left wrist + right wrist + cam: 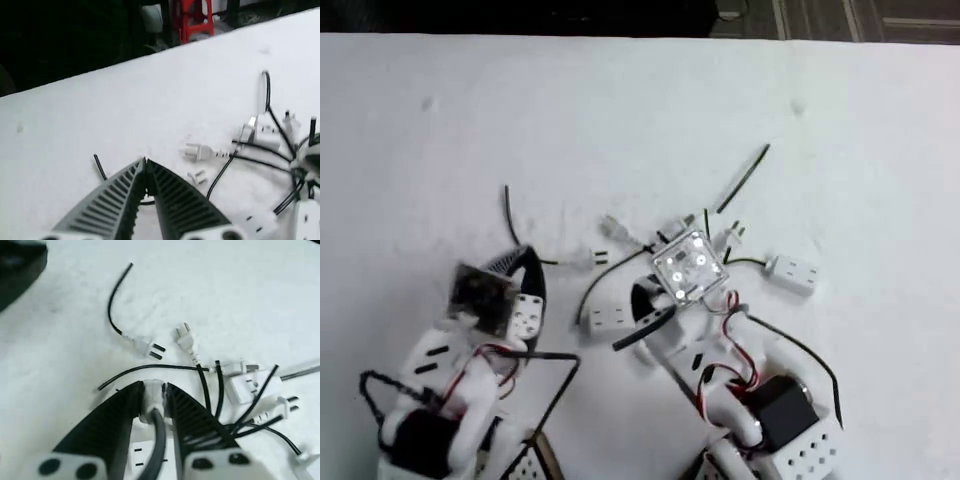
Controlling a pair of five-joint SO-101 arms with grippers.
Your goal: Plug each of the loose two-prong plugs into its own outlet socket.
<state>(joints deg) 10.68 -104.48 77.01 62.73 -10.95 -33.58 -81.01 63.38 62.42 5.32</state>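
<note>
Right claw (152, 386) grasps a white two-prong plug (151, 402), black cord (159, 440) trailing, just over a white outlet socket (139, 456). Insertion seems under way; next the prongs, hidden here, must align with the slots, then press in. Left claw (146, 175) sits clenched empty, near that socket.

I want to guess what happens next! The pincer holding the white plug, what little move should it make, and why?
Probably lower the right pincer a little. It is shut on a white plug, and a white outlet socket with open slots lies right under it, so pressing down looks like the way to seat the plug.
</note>
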